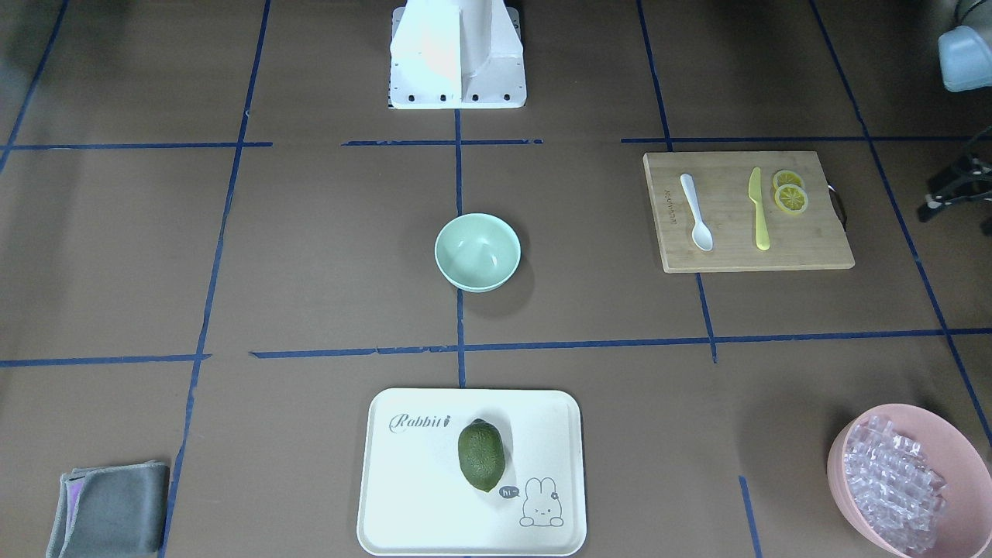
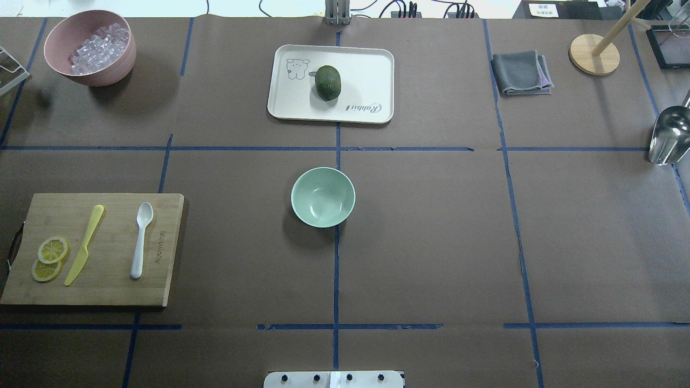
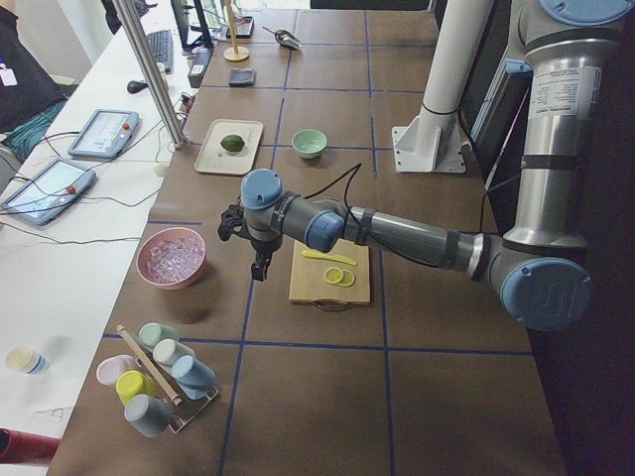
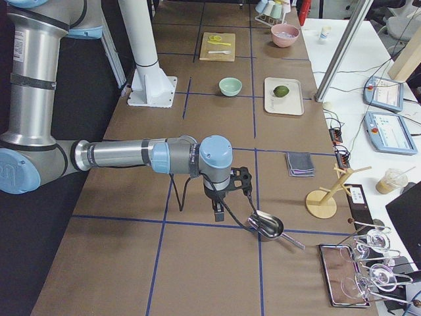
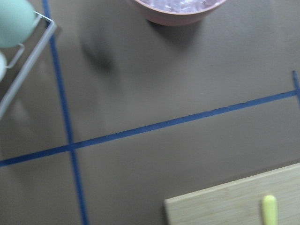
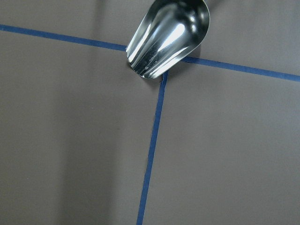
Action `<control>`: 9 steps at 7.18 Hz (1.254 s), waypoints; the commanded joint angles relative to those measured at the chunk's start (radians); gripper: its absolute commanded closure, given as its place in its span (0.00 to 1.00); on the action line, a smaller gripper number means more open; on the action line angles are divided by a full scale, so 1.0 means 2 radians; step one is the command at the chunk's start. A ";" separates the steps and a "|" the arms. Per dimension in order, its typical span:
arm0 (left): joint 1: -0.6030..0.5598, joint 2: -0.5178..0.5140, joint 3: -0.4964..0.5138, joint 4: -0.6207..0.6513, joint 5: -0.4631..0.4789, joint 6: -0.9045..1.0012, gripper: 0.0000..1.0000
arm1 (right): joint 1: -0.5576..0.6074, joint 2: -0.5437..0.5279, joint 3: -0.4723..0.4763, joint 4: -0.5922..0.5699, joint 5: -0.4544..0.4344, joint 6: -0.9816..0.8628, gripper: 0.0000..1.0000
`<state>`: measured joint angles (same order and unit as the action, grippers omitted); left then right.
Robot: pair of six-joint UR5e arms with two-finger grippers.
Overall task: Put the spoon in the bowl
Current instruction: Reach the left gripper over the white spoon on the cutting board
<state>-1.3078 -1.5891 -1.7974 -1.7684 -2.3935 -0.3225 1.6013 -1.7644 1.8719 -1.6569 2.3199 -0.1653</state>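
Note:
The white spoon (image 2: pixel 141 237) lies on a bamboo cutting board (image 2: pixel 108 291) at my left, scoop pointing away from me; it also shows in the front view (image 1: pixel 696 211). The mint-green bowl (image 2: pixel 323 196) stands empty at the table's middle, also in the front view (image 1: pixel 477 252). My left gripper (image 3: pixel 256 272) hovers above the table between the board and a pink bowl, apart from the spoon. My right gripper (image 4: pixel 217 213) hangs at the far right end, over a metal scoop. Both grippers are open.
A yellow knife (image 2: pixel 84 243) and lemon slices (image 2: pixel 49 257) share the board. A pink bowl of clear cubes (image 2: pixel 90 48) stands far left. A white tray (image 2: pixel 366 70) holds a green fruit (image 2: pixel 328 82). A grey cloth (image 2: pixel 521 73), a metal scoop (image 2: pixel 668 134) and a cup rack (image 3: pixel 159 377) stand around.

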 commanded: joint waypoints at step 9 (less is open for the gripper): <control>0.340 -0.002 -0.079 -0.035 0.216 -0.380 0.00 | 0.001 -0.003 0.000 0.000 0.002 0.001 0.01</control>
<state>-0.6426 -1.5892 -1.9864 -1.8375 -1.9683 -1.0831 1.6026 -1.7697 1.8707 -1.6574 2.3227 -0.1629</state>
